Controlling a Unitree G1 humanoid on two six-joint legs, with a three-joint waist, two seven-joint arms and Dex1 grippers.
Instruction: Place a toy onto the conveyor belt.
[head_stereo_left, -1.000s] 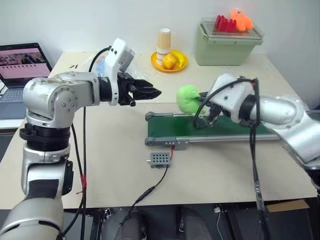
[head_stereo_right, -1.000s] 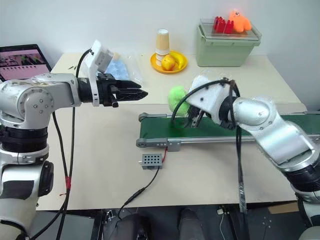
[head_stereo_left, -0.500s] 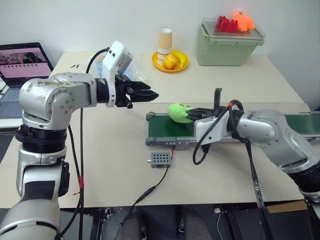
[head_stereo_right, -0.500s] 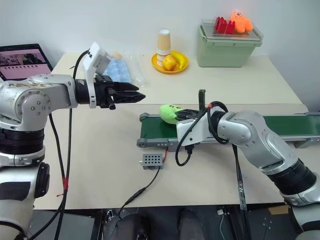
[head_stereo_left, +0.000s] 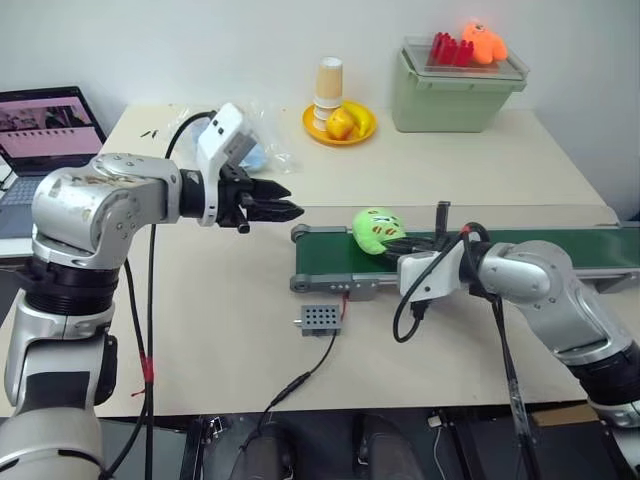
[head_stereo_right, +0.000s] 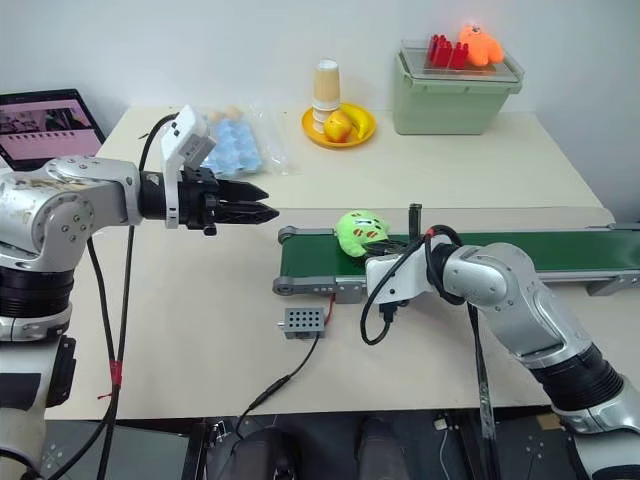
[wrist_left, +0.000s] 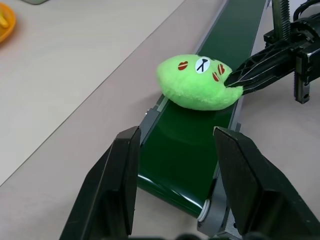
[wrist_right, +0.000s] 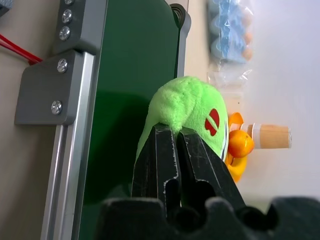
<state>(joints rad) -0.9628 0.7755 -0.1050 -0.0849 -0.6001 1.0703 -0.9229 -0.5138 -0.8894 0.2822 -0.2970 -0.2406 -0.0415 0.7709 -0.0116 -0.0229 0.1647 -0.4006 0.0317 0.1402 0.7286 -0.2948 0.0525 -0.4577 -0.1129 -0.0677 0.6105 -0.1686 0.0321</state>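
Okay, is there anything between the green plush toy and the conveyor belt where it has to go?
Nothing visible. The green plush toy already sits on the conveyor belt near its rounded end, with the right gripper pinched shut on its edge. The left gripper hovers apart over the table, empty.

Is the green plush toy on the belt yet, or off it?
On it: the green plush toy rests on the conveyor belt, with the right gripper shut on its edge.
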